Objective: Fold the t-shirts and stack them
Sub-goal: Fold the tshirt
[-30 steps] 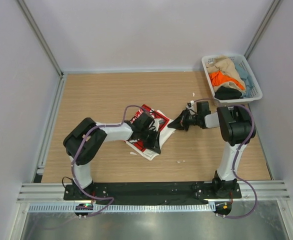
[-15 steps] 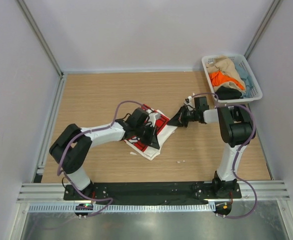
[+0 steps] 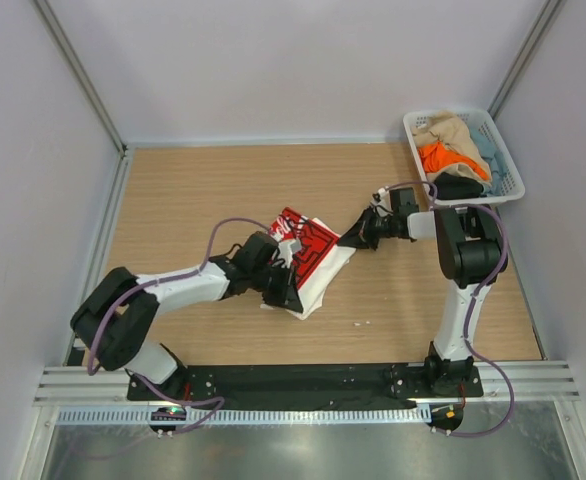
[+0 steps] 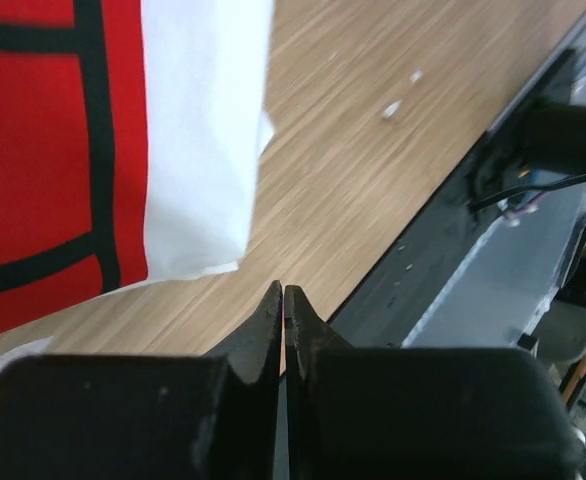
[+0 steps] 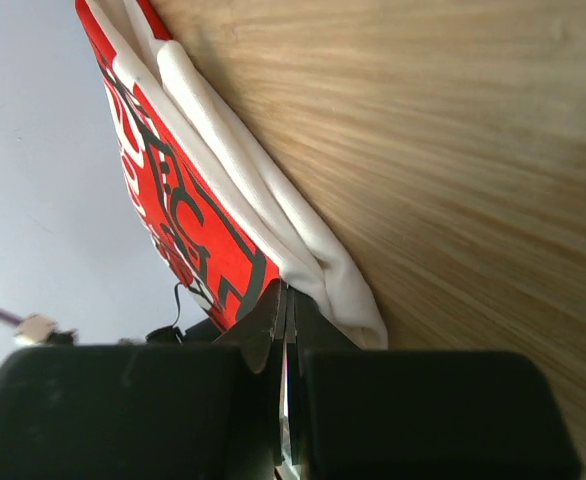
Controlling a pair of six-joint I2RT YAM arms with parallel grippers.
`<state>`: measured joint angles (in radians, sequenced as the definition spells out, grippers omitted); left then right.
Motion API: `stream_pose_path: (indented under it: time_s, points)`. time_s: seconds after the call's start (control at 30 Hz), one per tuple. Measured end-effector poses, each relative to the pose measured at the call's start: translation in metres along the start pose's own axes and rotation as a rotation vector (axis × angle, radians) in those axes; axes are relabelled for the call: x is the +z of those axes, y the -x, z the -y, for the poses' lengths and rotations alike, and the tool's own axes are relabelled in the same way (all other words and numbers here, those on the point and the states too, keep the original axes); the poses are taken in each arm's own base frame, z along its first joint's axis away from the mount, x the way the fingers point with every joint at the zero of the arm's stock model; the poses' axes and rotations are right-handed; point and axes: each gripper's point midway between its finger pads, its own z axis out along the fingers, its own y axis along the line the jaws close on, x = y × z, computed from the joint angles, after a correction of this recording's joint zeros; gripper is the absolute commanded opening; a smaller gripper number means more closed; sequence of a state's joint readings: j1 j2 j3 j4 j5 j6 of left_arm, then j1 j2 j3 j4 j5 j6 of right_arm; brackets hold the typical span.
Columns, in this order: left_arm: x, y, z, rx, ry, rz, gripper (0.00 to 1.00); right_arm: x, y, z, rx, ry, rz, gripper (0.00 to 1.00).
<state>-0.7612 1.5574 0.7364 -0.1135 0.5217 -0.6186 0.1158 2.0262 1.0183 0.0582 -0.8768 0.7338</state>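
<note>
The white t-shirt with the red graphic (image 3: 311, 255) lies partly folded at the middle of the table. My right gripper (image 3: 351, 238) is shut on its right edge; in the right wrist view the white folds (image 5: 303, 250) run into the shut tips of that gripper (image 5: 285, 290). My left gripper (image 3: 285, 290) is shut and empty at the shirt's near left side. In the left wrist view its tips (image 4: 283, 290) are over bare wood, just short of the shirt's white corner (image 4: 198, 180). Tan (image 3: 451, 130), orange (image 3: 441, 158), pale blue (image 3: 485, 150) and black (image 3: 455, 186) shirts lie bundled in the basket.
The white lattice basket (image 3: 413, 140) stands at the back right corner. Small white scraps lie on the wood at the near right (image 3: 361, 322) and behind the right gripper (image 3: 388, 188). The black base rail (image 3: 303, 378) runs along the near edge.
My left arm has drawn back slightly to the left, still partly covering the red graphic. My right gripper has shifted slightly back with the shirt's edge.
</note>
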Motion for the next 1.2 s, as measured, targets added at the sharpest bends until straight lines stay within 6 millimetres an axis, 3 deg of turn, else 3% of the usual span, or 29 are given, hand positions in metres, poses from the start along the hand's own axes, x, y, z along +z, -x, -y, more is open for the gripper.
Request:
stream_pose_path:
  time_s: [0.07,0.17,0.3,0.4,0.5,0.57,0.67,0.77,0.9,1.2]
  points:
    - [-0.015,0.019,0.011,0.011,-0.018,0.064,0.02,-0.001,0.005,-0.002,-0.01,-0.015,0.007,0.02]
    - [-0.041,0.063,0.019,0.008,-0.047,0.191,0.02,0.0,0.012,-0.009,-0.026,-0.034,0.014,0.02]
    - [-0.068,0.111,-0.004,-0.068,-0.056,0.324,0.0,0.006,0.013,-0.027,-0.056,-0.043,0.015,0.03]
    - [-0.079,0.134,-0.034,-0.164,-0.068,0.398,0.0,0.022,0.01,-0.06,-0.102,-0.008,0.007,0.03]
    - [-0.082,0.148,-0.061,-0.251,-0.087,0.441,0.0,0.043,0.003,-0.108,-0.169,0.072,0.0,0.03]
    - [-0.081,0.152,-0.071,-0.284,-0.095,0.451,0.0,0.06,-0.001,-0.142,-0.211,0.15,0.007,0.03]
    - [-0.077,0.154,-0.072,-0.292,-0.12,0.446,0.0,0.085,-0.012,-0.17,-0.217,0.226,-0.006,0.02]
    - [-0.076,0.154,-0.07,-0.28,-0.14,0.452,0.0,0.113,-0.024,-0.169,-0.164,0.246,-0.036,0.02]
    - [-0.074,0.143,-0.082,-0.308,-0.136,0.445,0.0,0.138,-0.031,-0.145,-0.076,0.212,-0.058,0.02]
    - [-0.074,0.116,-0.128,-0.426,-0.06,0.417,0.0,0.162,-0.013,-0.12,-0.012,0.189,-0.032,0.02]
